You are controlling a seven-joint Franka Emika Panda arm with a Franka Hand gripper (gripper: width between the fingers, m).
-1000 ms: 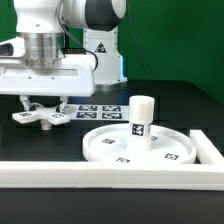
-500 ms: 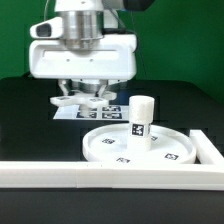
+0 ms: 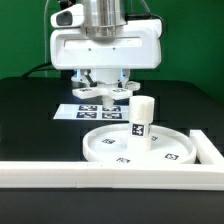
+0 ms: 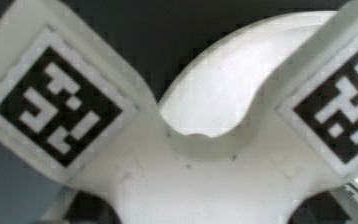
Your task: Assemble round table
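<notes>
Since a second ago, your arm slid from the upper left of the exterior frame to the upper middle. Your gripper (image 3: 103, 86) pinched the flat white plastic cross-shaped base piece (image 3: 121, 93) and held it in the air above the marker board (image 3: 72, 112). The short thick white cylinder leg (image 3: 141, 118) stood upright on the wide white round disc (image 3: 170, 150) at the lower right. I think this was the carry step. Next you needed to bring the cross over the leg's top and line it up flat.

Bright, even light from above; white disc (image 3: 108, 146) nearly washed out. Exterior view coarse. Wrist view close, slightly soft.
</notes>
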